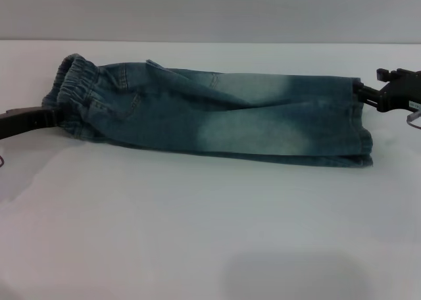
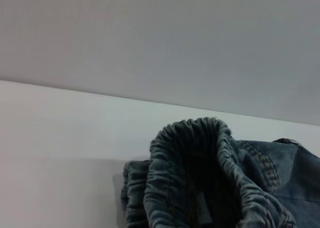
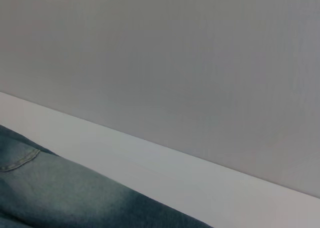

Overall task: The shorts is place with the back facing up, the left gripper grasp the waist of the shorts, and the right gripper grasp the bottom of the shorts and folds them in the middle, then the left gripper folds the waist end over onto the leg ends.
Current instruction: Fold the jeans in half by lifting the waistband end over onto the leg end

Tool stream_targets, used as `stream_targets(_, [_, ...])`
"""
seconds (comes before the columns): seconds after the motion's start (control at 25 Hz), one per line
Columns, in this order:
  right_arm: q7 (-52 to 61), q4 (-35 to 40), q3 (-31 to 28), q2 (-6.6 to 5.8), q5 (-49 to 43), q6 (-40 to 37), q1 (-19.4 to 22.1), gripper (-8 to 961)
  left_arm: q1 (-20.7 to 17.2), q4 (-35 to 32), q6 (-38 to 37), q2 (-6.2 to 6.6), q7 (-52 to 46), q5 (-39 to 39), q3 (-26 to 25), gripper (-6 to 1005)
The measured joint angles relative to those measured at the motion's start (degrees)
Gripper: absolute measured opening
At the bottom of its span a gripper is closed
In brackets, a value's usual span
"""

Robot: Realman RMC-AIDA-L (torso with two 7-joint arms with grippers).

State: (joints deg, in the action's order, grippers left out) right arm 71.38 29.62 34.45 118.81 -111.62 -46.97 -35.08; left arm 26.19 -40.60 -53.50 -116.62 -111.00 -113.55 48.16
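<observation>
The blue denim shorts (image 1: pixel 217 112) lie flat on the white table (image 1: pixel 197 234), folded lengthwise into one long strip. The elastic waist (image 1: pixel 74 83) is at the left and the leg ends (image 1: pixel 362 125) at the right. My left gripper (image 1: pixel 58 116) comes in from the left edge and is shut on the lower part of the waist. The waistband (image 2: pixel 200 173) stands bunched and gaping in the left wrist view. My right gripper (image 1: pixel 359 89) is at the far corner of the leg ends, touching the hem. The right wrist view shows mostly wall and table, with a stretch of denim (image 3: pixel 60 198) in the lower left corner.
A grey wall (image 1: pixel 210 10) rises behind the table's far edge. Bare white tabletop stretches in front of the shorts toward me. A faint shadow falls on the table at the near edge.
</observation>
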Motion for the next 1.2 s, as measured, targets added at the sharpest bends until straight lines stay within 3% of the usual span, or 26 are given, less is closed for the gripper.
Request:
stream_targets(0.32, [0.0, 0.0, 0.0, 0.01, 0.0, -0.1, 0.0, 577, 0.0, 0.1, 0.0, 0.00, 0.1, 0.0, 0.1, 29])
stream_targets(0.72, [0.0, 0.0, 0.0, 0.01, 0.0, -0.1, -0.1, 576, 0.2, -1.0, -2.0, -0.50, 0.2, 0.4, -0.3, 39])
stream_targets(1.0, [-0.1, -2.0, 0.3, 0.05, 0.0, 0.0, -2.9, 577, 1.6, -5.4, -9.1, -0.76, 0.3, 4.2, 0.2, 46])
stream_targets(1.2, [-1.0, -4.7, 3.2, 0.27, 0.1, 0.0, -5.8, 577, 4.6, -8.1, -14.9, -0.79, 0.4, 6.5, 0.1, 50])
